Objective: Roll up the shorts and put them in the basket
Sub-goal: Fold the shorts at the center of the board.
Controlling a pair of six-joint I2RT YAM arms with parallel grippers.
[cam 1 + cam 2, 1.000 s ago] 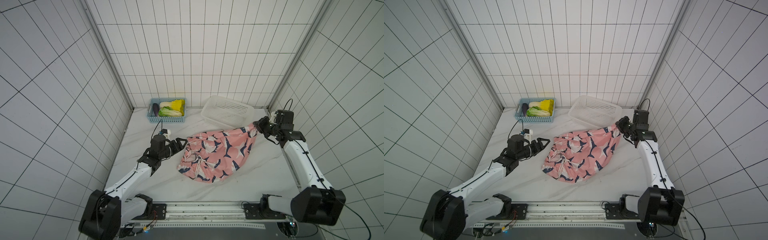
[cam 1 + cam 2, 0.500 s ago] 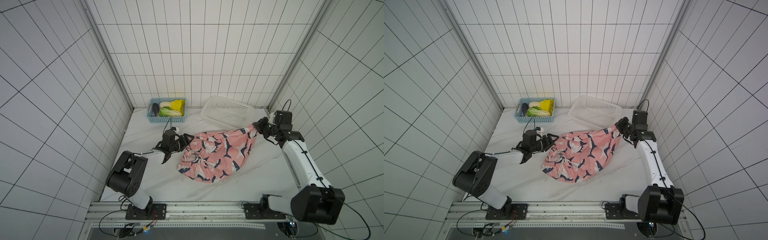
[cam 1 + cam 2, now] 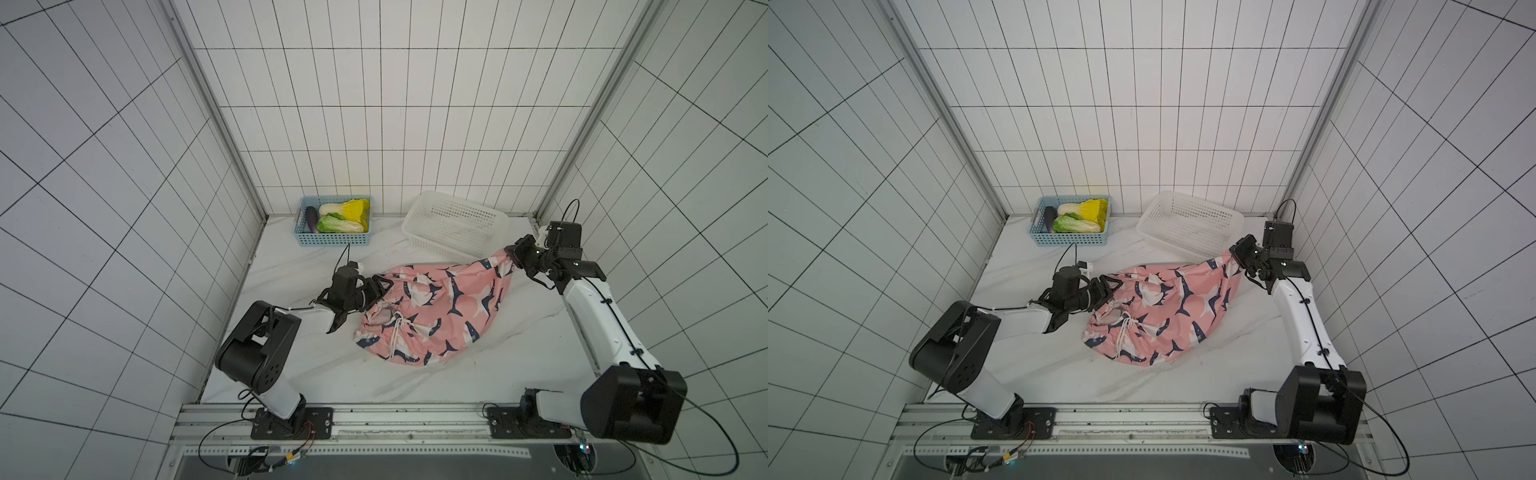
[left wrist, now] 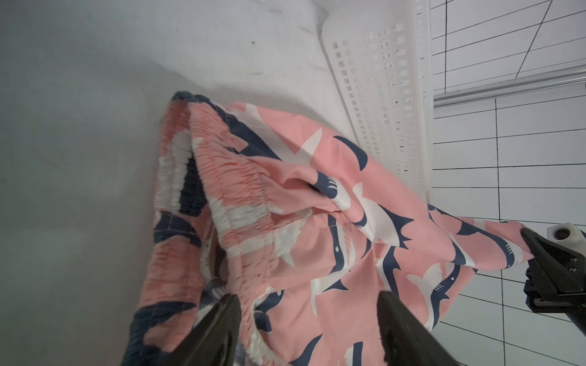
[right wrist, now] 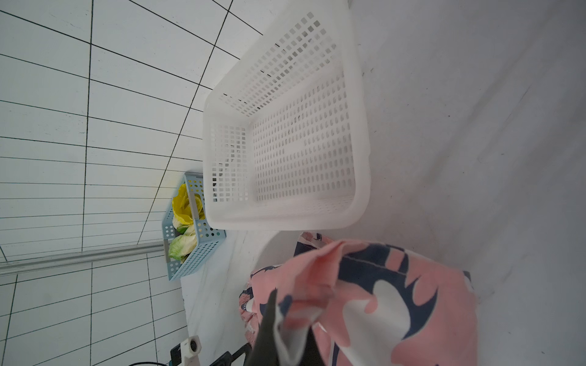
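The pink shorts (image 3: 436,307) (image 3: 1167,307) with navy-and-white sharks lie bunched in the middle of the table, white drawstring toward the front. My right gripper (image 3: 513,255) (image 3: 1235,253) (image 5: 288,329) is shut on their far right corner and holds it raised beside the white basket. My left gripper (image 3: 380,291) (image 3: 1111,293) (image 4: 308,298) is open at their left edge. Its two fingers stand wide apart on either side of the gathered waistband's upper layer. In the right wrist view the pinched corner of the shorts (image 5: 380,301) hides most of the jaws.
A blue basket (image 3: 334,239) (image 3: 1067,240) (image 5: 203,250) with cabbages and an eggplant stands at the back left. An empty white perforated basket (image 3: 415,224) (image 3: 1187,199) (image 4: 374,79) (image 5: 285,218) sits at the back right, touching the shorts. Tiled walls enclose three sides.
My left arm has folded at the elbow and carried its gripper right, onto the waistband edge of the shorts, with its jaws a little narrower. The right arm and the pinched corner have not moved.
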